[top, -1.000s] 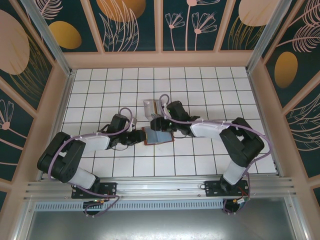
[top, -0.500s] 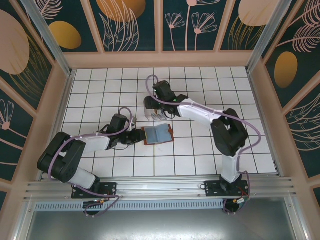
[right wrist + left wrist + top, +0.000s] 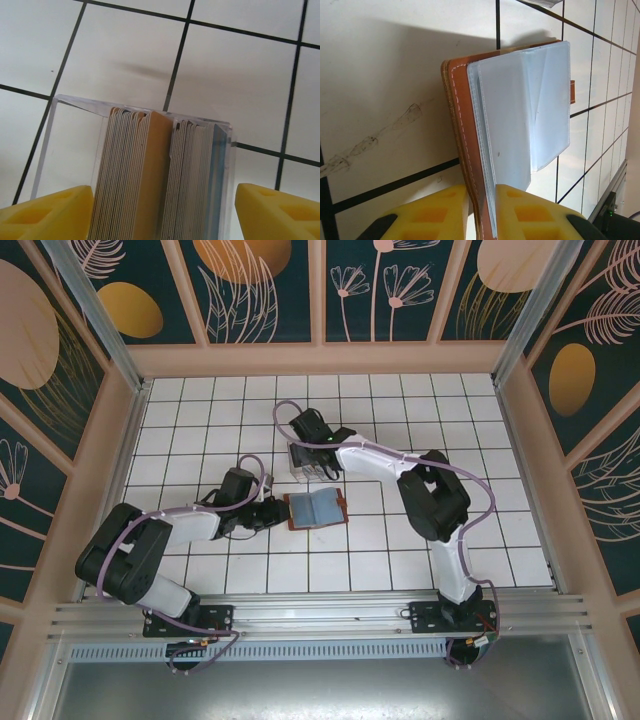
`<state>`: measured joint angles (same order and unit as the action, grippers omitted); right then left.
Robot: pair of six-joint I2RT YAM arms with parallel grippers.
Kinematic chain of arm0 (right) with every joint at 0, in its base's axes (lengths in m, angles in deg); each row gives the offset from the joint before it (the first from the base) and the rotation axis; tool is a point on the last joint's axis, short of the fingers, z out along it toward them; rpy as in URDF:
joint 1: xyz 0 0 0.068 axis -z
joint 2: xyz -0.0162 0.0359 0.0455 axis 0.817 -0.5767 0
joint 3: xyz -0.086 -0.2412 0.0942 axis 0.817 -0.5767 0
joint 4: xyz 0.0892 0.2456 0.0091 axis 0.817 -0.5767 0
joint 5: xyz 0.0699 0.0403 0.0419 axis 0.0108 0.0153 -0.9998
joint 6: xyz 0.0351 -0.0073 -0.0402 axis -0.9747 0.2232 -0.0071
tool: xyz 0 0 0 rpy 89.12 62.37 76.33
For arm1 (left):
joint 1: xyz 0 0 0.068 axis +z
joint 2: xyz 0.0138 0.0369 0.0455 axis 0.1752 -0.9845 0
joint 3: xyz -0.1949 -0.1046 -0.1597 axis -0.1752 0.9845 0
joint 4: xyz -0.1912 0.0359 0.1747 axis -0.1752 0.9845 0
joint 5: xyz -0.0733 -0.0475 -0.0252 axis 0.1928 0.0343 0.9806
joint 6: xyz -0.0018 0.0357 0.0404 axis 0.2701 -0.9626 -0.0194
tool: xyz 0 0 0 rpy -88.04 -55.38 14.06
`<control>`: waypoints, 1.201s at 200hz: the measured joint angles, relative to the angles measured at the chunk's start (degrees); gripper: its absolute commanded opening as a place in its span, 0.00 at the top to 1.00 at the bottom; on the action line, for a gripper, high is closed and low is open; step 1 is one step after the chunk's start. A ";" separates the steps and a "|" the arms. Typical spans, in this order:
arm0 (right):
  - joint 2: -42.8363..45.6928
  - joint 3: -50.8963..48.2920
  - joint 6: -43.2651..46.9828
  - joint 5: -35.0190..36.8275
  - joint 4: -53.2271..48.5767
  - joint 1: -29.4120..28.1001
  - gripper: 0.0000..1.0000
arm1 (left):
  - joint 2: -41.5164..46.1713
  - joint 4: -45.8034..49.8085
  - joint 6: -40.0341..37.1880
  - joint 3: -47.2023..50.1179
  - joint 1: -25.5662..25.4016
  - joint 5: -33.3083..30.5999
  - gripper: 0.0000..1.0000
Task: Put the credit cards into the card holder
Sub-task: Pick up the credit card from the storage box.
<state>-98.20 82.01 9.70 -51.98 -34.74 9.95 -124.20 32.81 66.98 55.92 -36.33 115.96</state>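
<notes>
Clamping card holder (image 3: 459,125) edge — left end effector (image 3: 481,199).

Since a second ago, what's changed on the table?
The right gripper left the card holder, moved farther out, and now hangs open over the clear case of credit cards. The left gripper has just closed on the card holder's edge; it lies open, unmoved.
</notes>
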 measured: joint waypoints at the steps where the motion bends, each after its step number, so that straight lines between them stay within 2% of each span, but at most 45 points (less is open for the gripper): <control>1: 0.00 0.07 -0.04 0.17 -0.13 -0.04 0.28 | -0.02 0.00 -0.02 -0.02 0.00 0.00 0.79; 43: -0.02 0.50 -0.07 5.49 -0.87 -1.14 0.37 | -1.11 0.00 -0.61 -0.87 0.00 -0.02 0.78; 117: -0.02 0.57 -0.09 11.23 -2.58 -1.18 0.35 | -3.28 0.22 -1.68 -2.54 0.00 0.02 0.77; 179: -2.95 3.02 -0.66 6.45 -4.02 0.85 0.31 | -4.52 -0.20 -1.62 -2.62 0.00 0.48 0.76; 240: -3.98 6.99 -1.84 9.90 -8.83 0.31 0.33 | -4.52 -0.90 -1.62 -2.62 0.00 0.48 0.76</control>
<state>-102.18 89.00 7.87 -42.07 -43.57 10.25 -128.72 31.92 65.36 53.30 -36.33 116.44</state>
